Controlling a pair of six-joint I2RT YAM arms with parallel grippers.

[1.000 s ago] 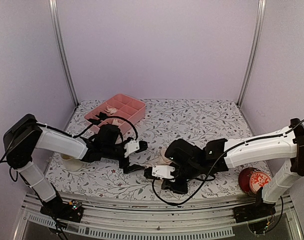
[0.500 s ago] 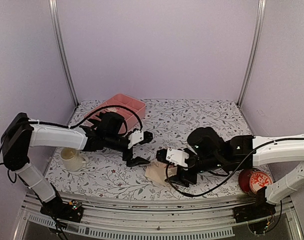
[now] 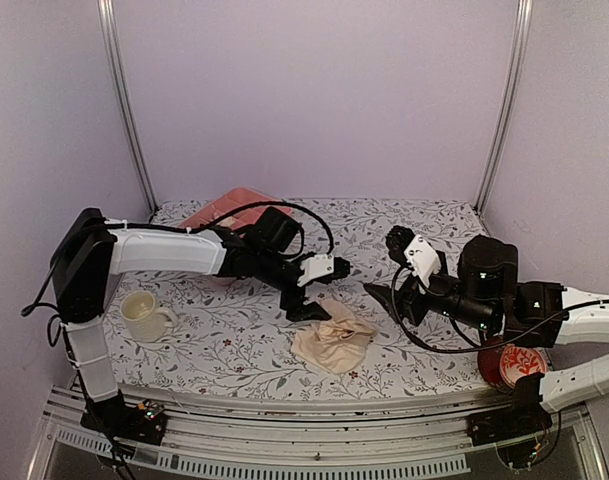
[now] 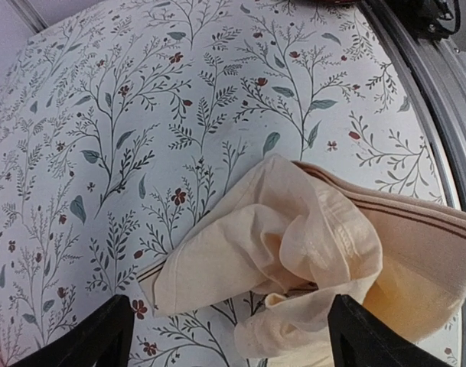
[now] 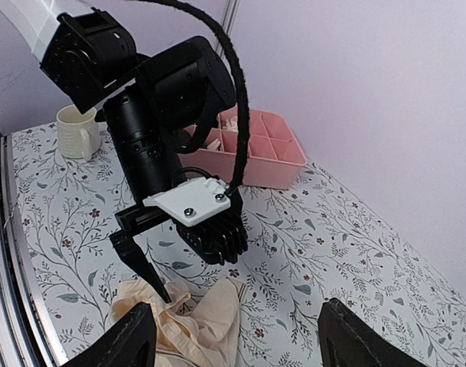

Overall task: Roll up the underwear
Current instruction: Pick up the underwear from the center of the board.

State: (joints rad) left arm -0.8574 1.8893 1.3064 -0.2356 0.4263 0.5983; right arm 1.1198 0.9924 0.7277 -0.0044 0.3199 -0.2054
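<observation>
The underwear, a pale peach-beige garment with thin brown edge stripes, lies crumpled on the flowered table near the front. In the left wrist view the underwear is loosely bunched just ahead of the fingers. My left gripper hangs open right over its back left edge, one fingertip at the cloth. The left gripper has nothing between its fingers. My right gripper is open, raised to the right of the cloth and apart from it. The right wrist view shows the right gripper empty, the underwear and the left gripper.
A pink compartment tray stands at the back left, partly behind the left arm, and the tray also shows in the right wrist view. A cream mug sits front left. A red round tin lies front right under the right arm.
The right gripper opened, let go of the underwear and drew back up to the right. The left arm swung right, over the cloth. The cloth now lies uncovered.
</observation>
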